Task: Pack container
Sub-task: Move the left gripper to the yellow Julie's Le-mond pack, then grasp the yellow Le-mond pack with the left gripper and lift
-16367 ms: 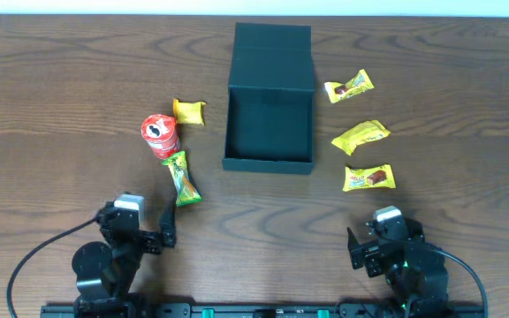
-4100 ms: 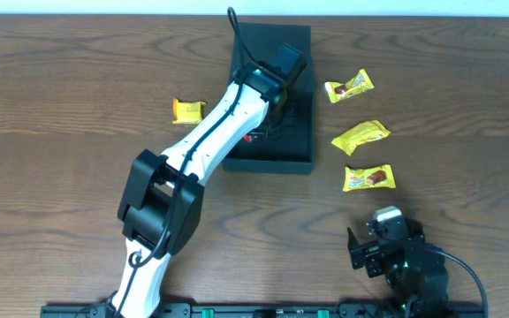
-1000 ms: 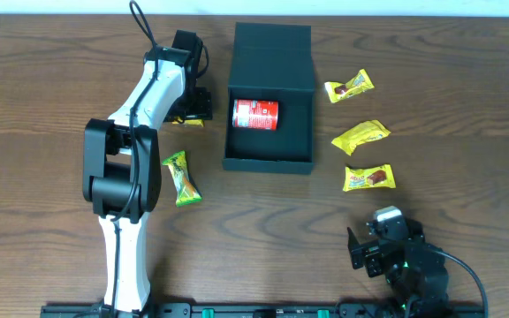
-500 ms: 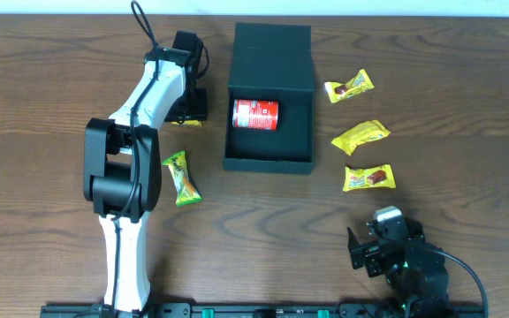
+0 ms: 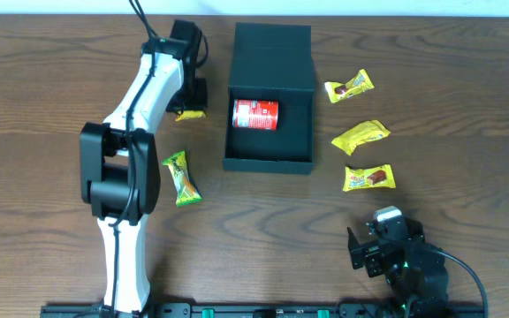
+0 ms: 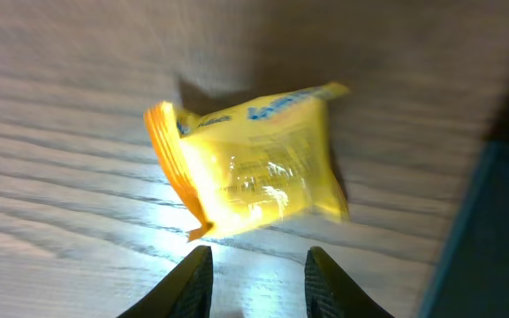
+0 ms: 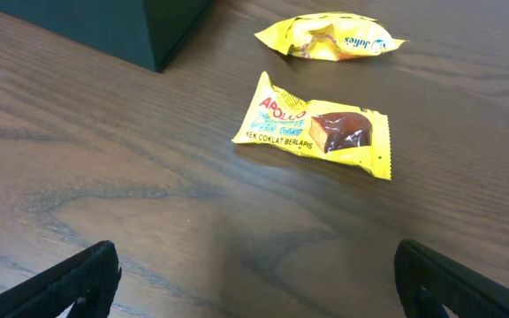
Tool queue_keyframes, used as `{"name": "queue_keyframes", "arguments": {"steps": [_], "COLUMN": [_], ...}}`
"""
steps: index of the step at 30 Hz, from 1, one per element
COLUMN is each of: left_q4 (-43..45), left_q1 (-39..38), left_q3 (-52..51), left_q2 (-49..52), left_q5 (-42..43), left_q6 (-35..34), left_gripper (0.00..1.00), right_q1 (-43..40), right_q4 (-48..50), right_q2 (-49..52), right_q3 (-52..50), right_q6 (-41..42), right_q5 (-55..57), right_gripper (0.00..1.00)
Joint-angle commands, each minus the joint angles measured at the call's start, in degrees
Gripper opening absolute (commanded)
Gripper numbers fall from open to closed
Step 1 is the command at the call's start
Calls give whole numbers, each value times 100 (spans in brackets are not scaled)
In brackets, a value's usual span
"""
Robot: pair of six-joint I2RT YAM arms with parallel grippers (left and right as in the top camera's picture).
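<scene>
Left gripper at yellow packet; container just right of both.
You see its jaws narrowly parted, empty, tips just short of the yellow packet. The container stands open with 1 red can inside. The right gripper rests with jaws wide.

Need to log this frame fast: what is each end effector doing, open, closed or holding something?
Left end effector: open, empty, yellow packet just ahead.
Right end effector: open, empty.
</scene>
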Motion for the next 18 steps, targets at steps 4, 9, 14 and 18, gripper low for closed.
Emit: {"name": "queue_keyframes", "arguments": {"steps": [4,9,14,18], "left_q4": [-9,-4,-57,-42], "left_q1": [-210,-243,-236,-229], "left_q3": [481,428,391,391], "left_q2": [-960,-935,-118,341], "left_q5": [-85,-557,-179,-186], "left_q6": [11,-299,-935,-1668], "left_gripper": [36,69,81,80], "right_q1": [-52,-52,-52,-52], "right_q4": [-9,-9,-9,-9], "right_q2": [-28,-28,-28,-28], "right_q3": [-46,-46,-46,-46], "right_q6": [-44,-44,-44,-44], "right_q5": [17,17,17,17], "right_gripper": [99,99,99,99]}}
